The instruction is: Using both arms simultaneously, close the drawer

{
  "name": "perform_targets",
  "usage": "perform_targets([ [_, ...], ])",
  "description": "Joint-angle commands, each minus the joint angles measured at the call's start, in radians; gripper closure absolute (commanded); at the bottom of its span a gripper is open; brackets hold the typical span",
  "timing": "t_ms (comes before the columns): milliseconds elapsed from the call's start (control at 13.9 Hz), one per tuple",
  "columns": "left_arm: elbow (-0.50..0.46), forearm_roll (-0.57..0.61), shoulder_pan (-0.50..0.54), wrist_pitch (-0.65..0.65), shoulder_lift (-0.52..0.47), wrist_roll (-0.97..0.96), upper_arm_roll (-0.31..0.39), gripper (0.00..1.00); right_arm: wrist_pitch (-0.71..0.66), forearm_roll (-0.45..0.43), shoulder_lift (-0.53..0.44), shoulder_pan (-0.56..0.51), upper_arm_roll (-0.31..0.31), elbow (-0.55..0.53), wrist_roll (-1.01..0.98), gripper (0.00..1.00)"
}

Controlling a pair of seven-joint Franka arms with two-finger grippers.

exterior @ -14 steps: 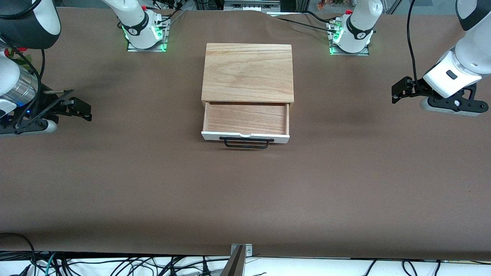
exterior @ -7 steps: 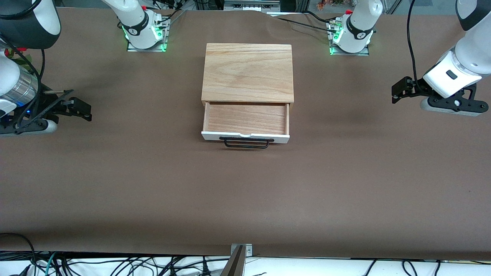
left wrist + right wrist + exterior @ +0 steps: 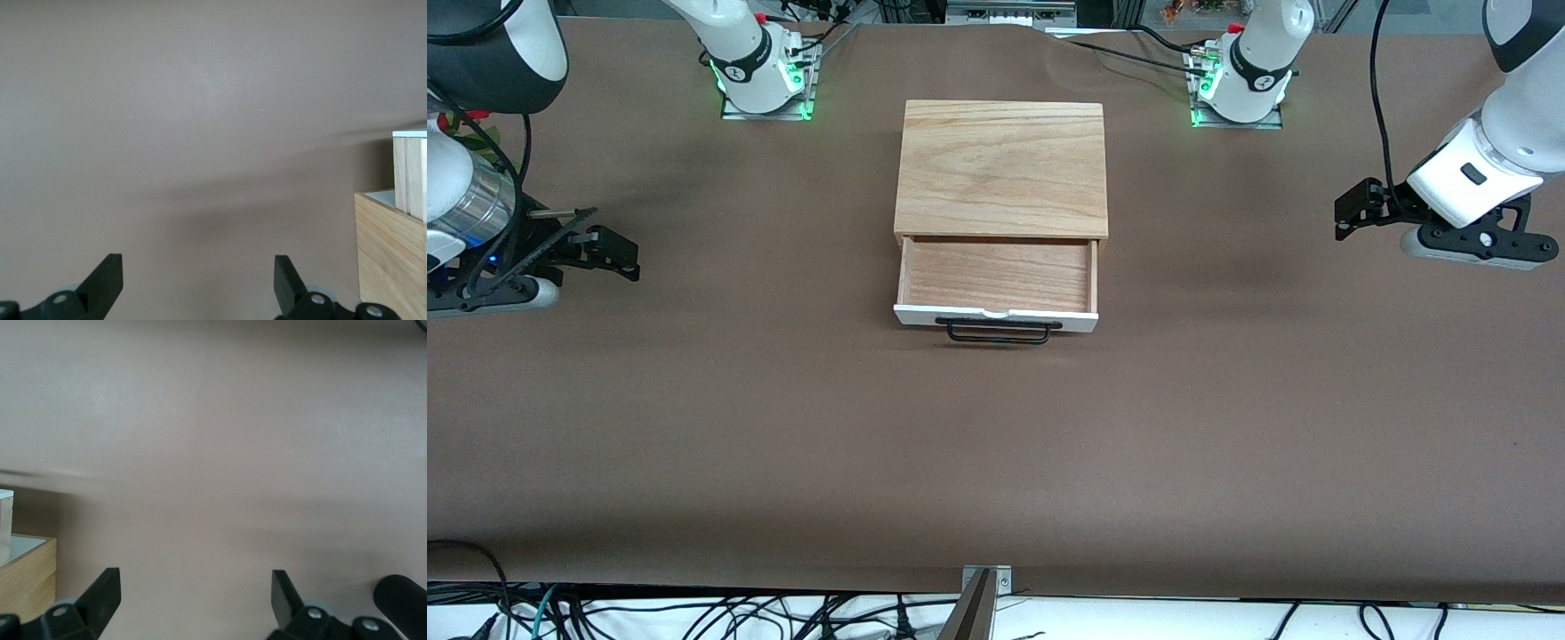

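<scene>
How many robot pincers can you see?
2. The left pincer hangs open over the table at the left arm's end. The right pincer hangs open over the right arm's end. Both are apart from the drawer in the middle.

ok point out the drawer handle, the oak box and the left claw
drawer handle point(image 3: 999, 334): front view, middle of the black wire bar
oak box point(image 3: 1002, 167): front view, centre of its top panel
left claw point(image 3: 1352, 216): front view, between its open black fingertips, over the table

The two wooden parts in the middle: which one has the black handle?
The drawer, pulled out of the oak box. Its white front carries the black handle; the box has none.
</scene>
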Motion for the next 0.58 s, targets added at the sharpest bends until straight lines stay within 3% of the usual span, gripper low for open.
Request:
perform_targets([
  [0, 0.035, 0.012, -0.008, -0.018, 0.018, 0.025, 0.008, 0.0, -0.006, 0.005, -0.004, 0.0, 0.004, 0.005, 0.007, 0.0],
  [504, 0.035, 0.012, -0.015, -0.018, 0.018, 0.017, 0.007, 0.0, -0.006, 0.005, -0.004, 0.0, 0.004, 0.005, 0.008, 0.0],
])
